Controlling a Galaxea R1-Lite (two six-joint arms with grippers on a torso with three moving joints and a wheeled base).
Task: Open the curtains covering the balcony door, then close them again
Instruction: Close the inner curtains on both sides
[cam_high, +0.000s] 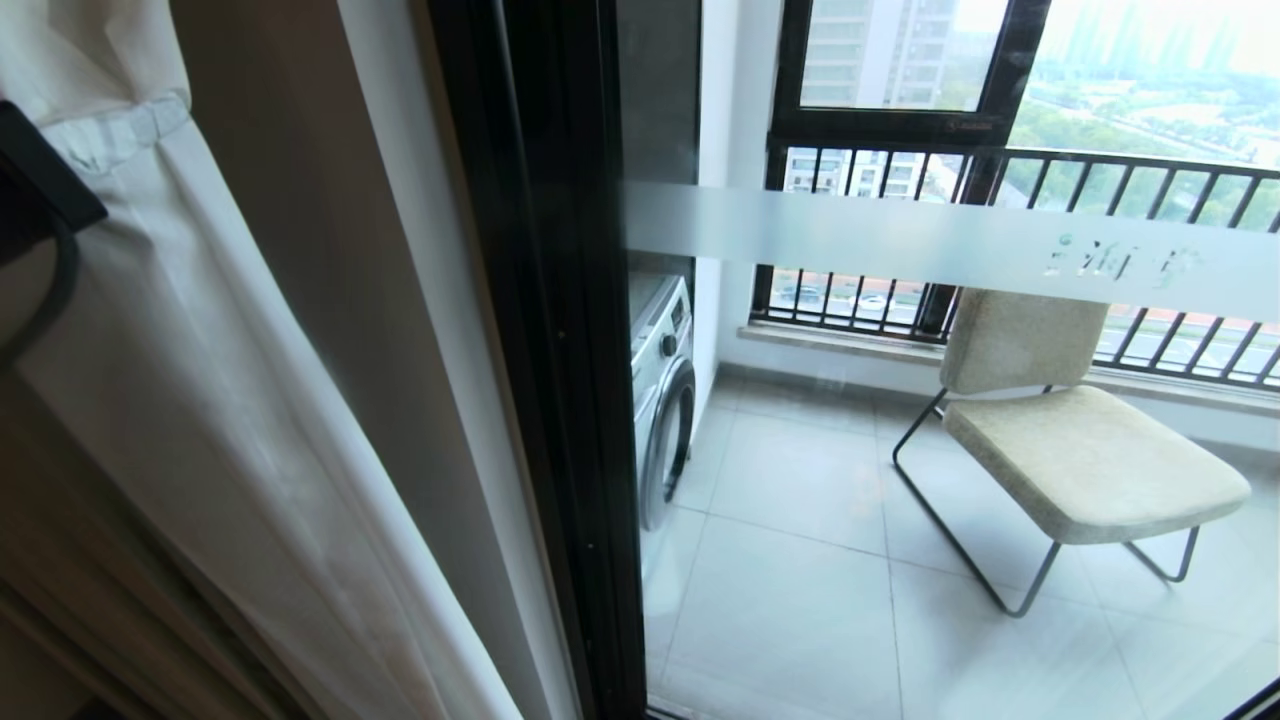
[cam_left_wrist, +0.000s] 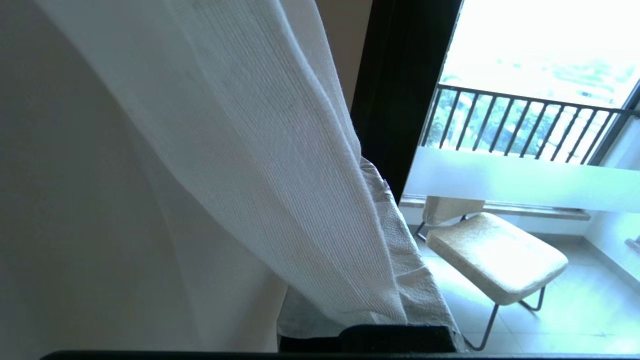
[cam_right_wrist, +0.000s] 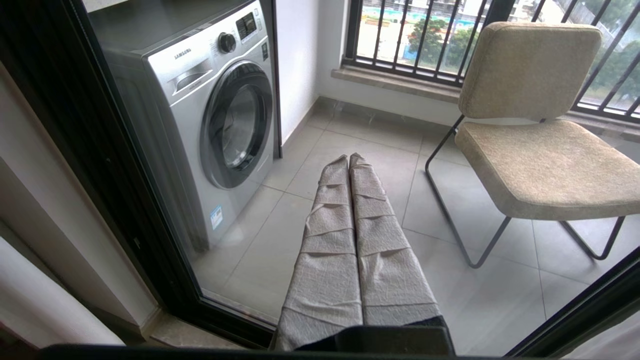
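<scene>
1. The curtains are bunched at the 9 o'clock side of the head view, clear of the glass. A sheer white layer lies over a woven beige-grey layer, and both slant toward 5 o'clock because they are being pulled sideways rather than hanging free.
2. The left gripper sits at the 9 o'clock edge of the head view, with only its dark body showing. In the left wrist view its fabric-wrapped fingers run up under the sheer layer, jaws closed on the curtains' fabric. This pinch is what keeps the folds gathered to one side.
3. The balcony door fills the view from 12 to 4 o'clock. Its black frame stands upright just beside the gathered curtains, and the frosted stripe crosses the uncovered glass.
4. Through the glass stand a Samsung washing machine at the left and a beige cushioned chair on thin metal legs at the right, with the railing bars behind them.
5. The right gripper points at the glass, its wrapped fingers pressed together on nothing. It appears parked, leaving the work to the left arm.
6. Judgement: the opening step looks largely done; the closing pass remains.
</scene>
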